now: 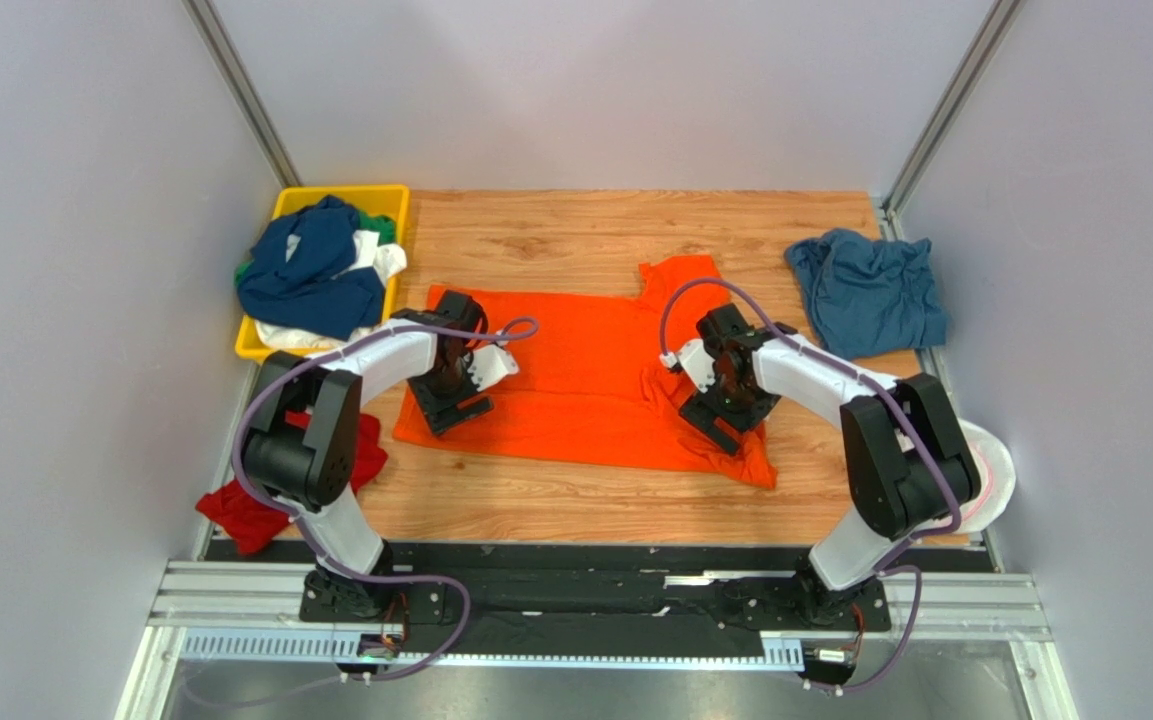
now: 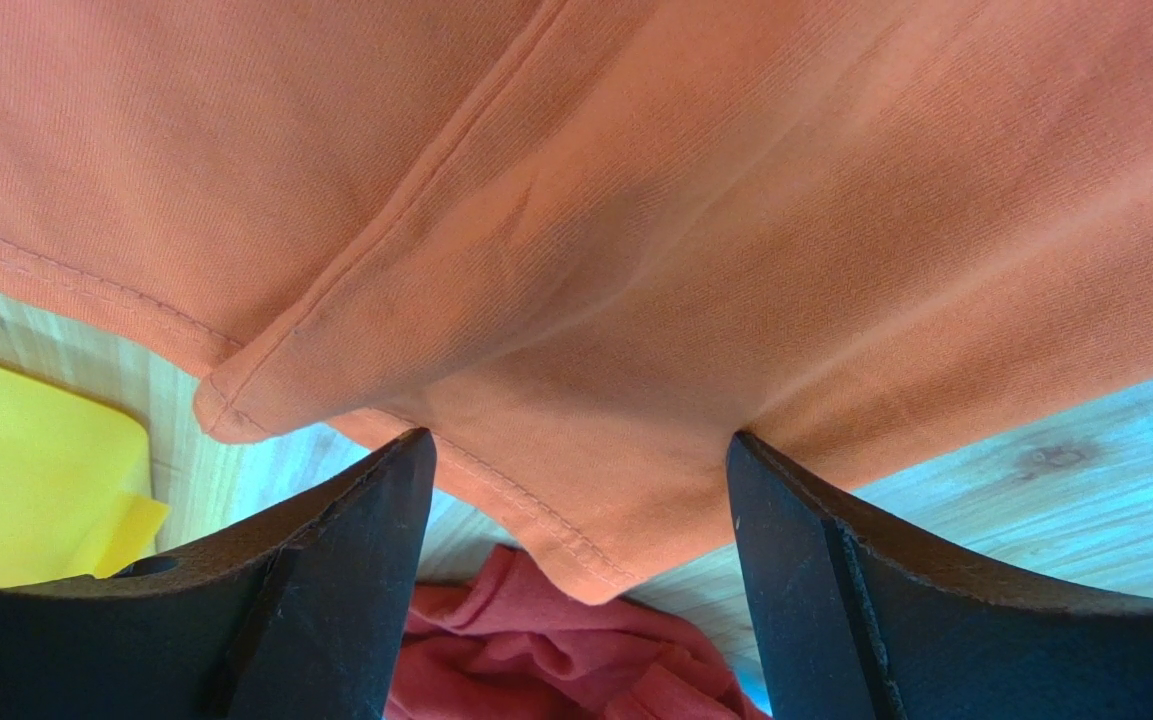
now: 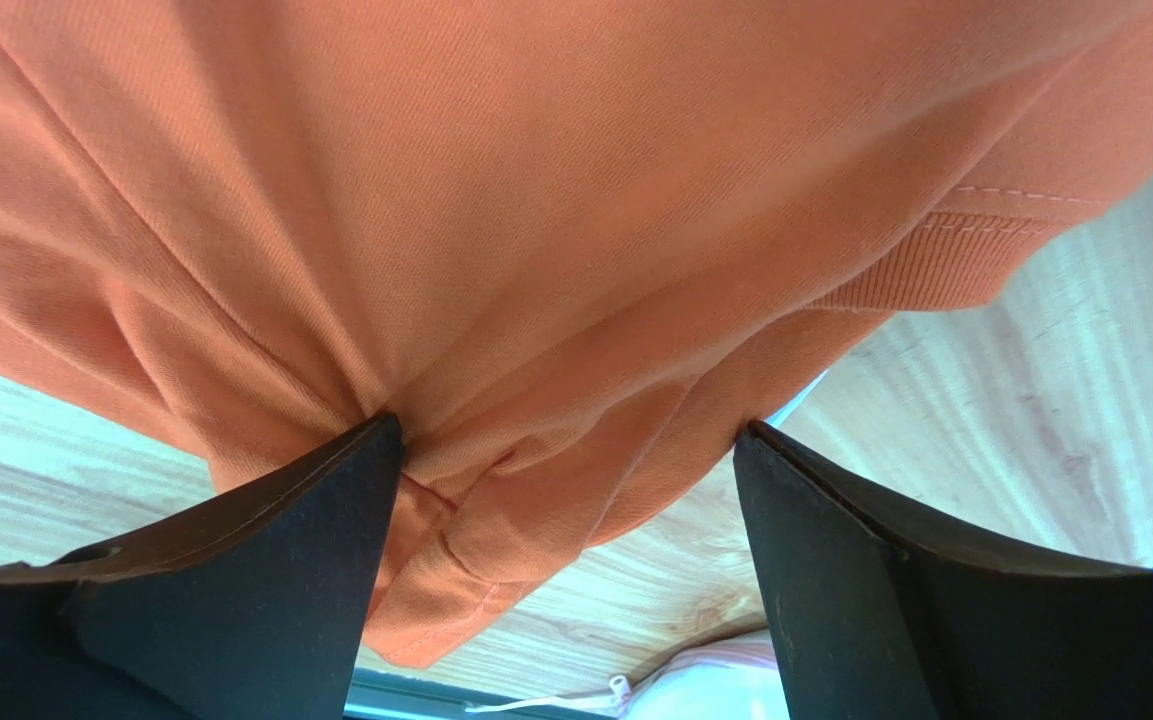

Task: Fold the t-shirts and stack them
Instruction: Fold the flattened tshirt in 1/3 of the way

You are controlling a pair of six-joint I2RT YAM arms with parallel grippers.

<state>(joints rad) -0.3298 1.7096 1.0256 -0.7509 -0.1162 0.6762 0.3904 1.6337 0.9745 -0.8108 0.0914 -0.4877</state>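
Top view, clock positions taken from the table centre, twelve o'clock at the far edge. The wooden table (image 1: 567,240) carried a bright orange t-shirt (image 1: 582,375) spread flat at its centre, the collar end toward three o'clock and the hem toward nine o'clock. At ten o'clock stood a yellow tray (image 1: 387,195) heaped with a navy t-shirt (image 1: 312,270) over a white t-shirt (image 1: 289,333) and a green t-shirt (image 1: 376,228). A steel-blue t-shirt (image 1: 868,293) lay crumpled at two o'clock, well apart from the orange one. A red t-shirt (image 1: 244,510) lay bunched at eight o'clock, partly under the left arm. A white-and-pink disc (image 1: 1000,477) showed at four o'clock behind the right arm. The left gripper (image 1: 444,408) was over the hem end of the orange t-shirt, its jaws spread wide with the cloth edge lying loose between the fingers (image 2: 342,555). The right gripper (image 1: 720,420) was over the collar end, jaws likewise wide, with a gathered fold of orange cloth between the fingers (image 3: 312,540) and nothing pinched.
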